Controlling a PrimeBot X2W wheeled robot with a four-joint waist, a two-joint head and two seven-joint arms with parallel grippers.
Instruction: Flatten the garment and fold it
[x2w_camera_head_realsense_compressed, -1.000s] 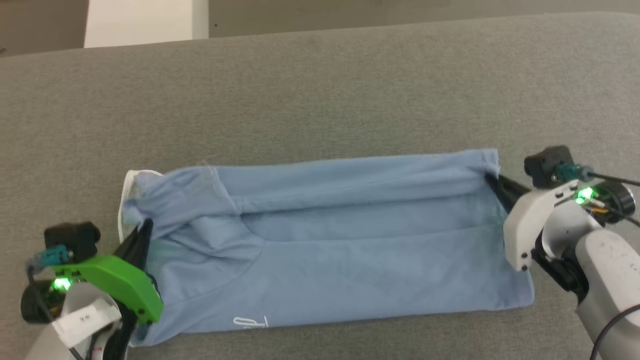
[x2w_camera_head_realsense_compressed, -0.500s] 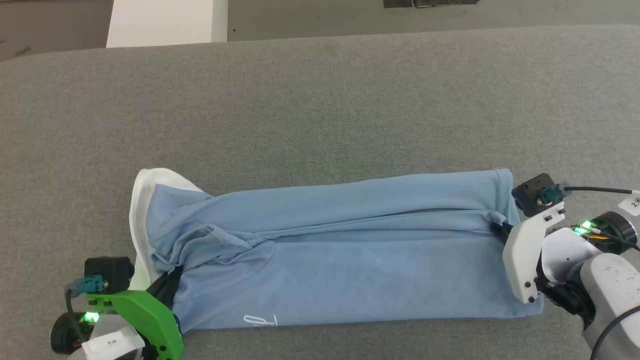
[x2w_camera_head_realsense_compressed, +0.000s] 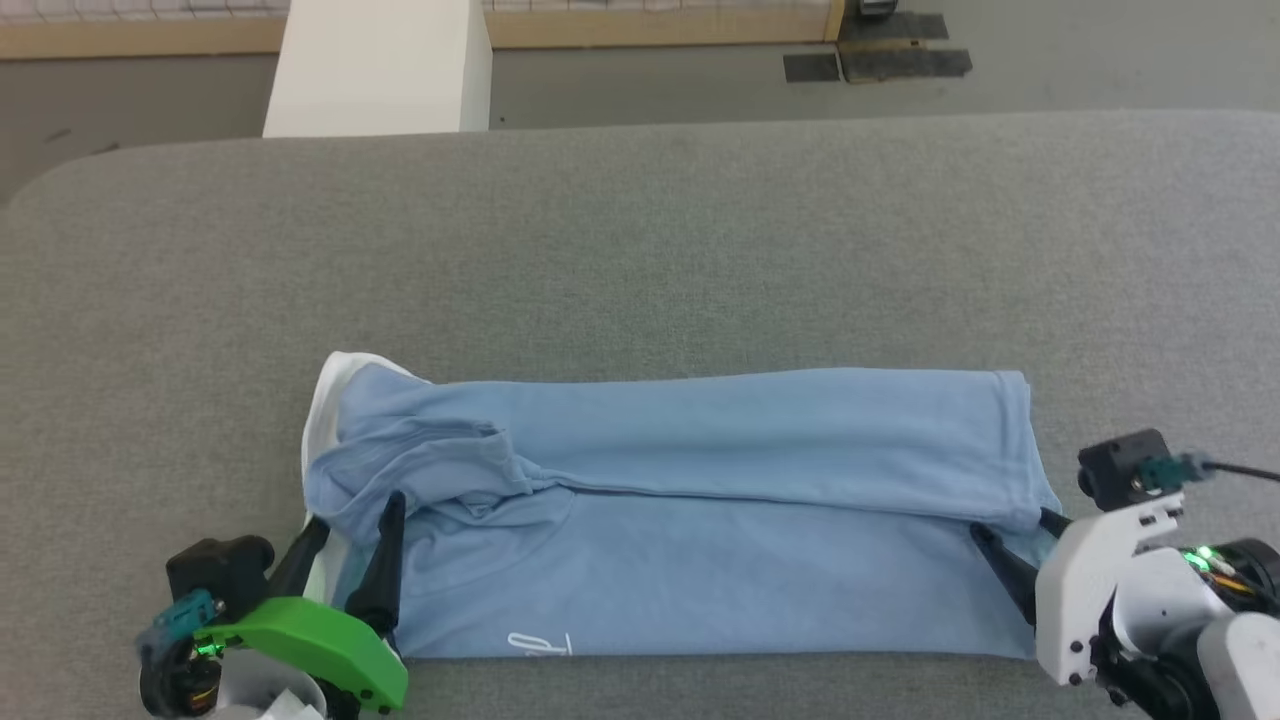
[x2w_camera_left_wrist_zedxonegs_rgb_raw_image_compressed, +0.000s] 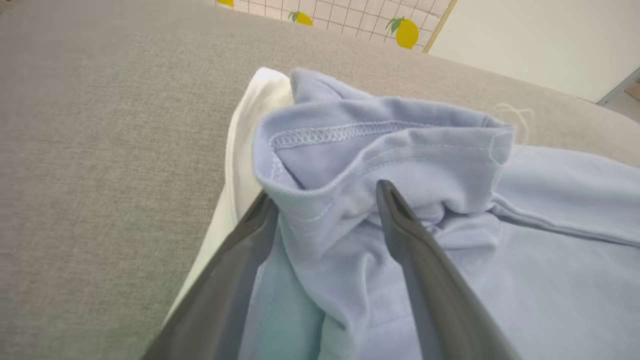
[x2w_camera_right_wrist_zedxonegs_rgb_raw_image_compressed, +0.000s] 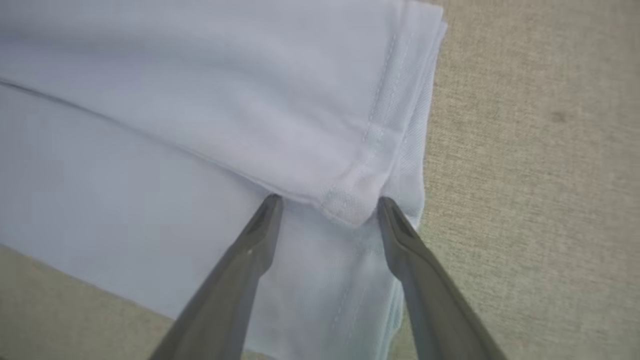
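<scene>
The garment (x2w_camera_head_realsense_compressed: 700, 480), a light blue shirt, lies folded lengthwise on the grey table (x2w_camera_head_realsense_compressed: 640, 250), its far half laid over the near half. Its white collar (x2w_camera_head_realsense_compressed: 318, 400) peeks out at the left end and a small white logo (x2w_camera_head_realsense_compressed: 540, 645) sits by the near edge. My left gripper (x2w_camera_head_realsense_compressed: 355, 515) stands open at the collar end, with a bunched fold of blue fabric (x2w_camera_left_wrist_zedxonegs_rgb_raw_image_compressed: 325, 165) loose between its fingers. My right gripper (x2w_camera_head_realsense_compressed: 1010, 525) is open at the hem end, the corner of the top layer (x2w_camera_right_wrist_zedxonegs_rgb_raw_image_compressed: 350, 205) lying between its tips.
The grey padded table runs wide behind and to both sides of the shirt. Beyond its far edge stand a white block (x2w_camera_head_realsense_compressed: 380, 65) and dark floor mats (x2w_camera_head_realsense_compressed: 875, 60). A lemon-patterned wall (x2w_camera_left_wrist_zedxonegs_rgb_raw_image_compressed: 406, 32) shows past the table.
Both grippers went from shut on the shirt's folded edge to open, releasing it. The top flap has settled over the near half. The head camera has tilted, showing more of the floor beyond.
</scene>
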